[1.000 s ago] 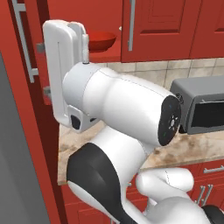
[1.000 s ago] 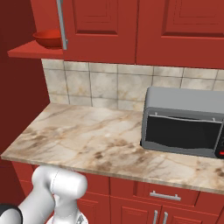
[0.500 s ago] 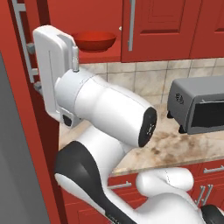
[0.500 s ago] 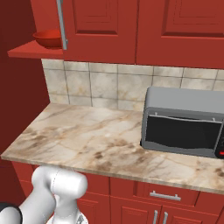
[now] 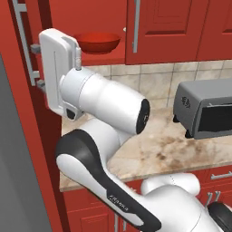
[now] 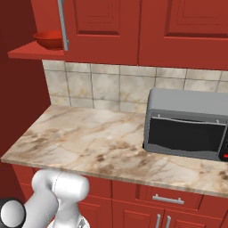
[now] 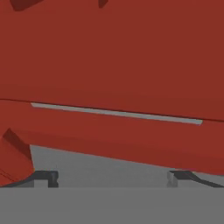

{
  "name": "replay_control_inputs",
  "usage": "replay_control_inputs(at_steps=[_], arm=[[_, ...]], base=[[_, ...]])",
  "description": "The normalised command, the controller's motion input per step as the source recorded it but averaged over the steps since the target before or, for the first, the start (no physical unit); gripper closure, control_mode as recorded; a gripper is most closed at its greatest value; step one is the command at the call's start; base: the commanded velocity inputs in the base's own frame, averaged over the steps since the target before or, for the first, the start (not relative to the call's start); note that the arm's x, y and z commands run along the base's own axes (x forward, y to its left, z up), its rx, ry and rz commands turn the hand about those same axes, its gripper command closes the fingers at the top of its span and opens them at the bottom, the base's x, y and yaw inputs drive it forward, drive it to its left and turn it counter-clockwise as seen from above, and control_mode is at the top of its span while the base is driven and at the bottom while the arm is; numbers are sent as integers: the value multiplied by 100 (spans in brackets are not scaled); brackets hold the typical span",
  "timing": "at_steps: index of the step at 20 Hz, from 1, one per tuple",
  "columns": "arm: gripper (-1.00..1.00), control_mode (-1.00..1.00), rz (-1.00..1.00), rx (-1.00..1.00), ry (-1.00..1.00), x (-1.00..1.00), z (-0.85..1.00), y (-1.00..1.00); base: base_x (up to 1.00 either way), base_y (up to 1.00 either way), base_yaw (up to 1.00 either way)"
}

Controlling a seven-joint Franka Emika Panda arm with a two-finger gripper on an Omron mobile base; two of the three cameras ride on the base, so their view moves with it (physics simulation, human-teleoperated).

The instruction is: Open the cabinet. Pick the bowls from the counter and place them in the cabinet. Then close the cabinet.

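The glossy red bowl sits on the red inner shelf of the wall cabinet. The cabinet's left door is swung open and its right door is shut. A pale sliver shows at the right door's edge; I cannot tell whether it is the smaller bowl. My gripper is open and holds nothing. It faces the open door close up, and the door's silver handle lies just beyond the fingertips.
A grey toaster oven stands on the right of the marble counter. Red base cabinets with short handles run below. A tiled backsplash backs the counter. My own arm crosses the counter's left part.
My hand has swung left and slightly up, closer to the open left door. The bowl, the doors and the base cameras have not moved.
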Motion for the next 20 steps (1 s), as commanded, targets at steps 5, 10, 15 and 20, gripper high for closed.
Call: replay_control_inputs(at_steps=[5,10,15,20], arm=[[-100,-100,4,0,0,50,-23,3],[-100,-100,4,0,0,45,-26,1],[-100,-100,4,0,0,42,-27,0],[-100,-100,3,0,0,33,-22,4]], base=[[0,0,0],[0,0,0],[0,0,0],[0,0,0]])
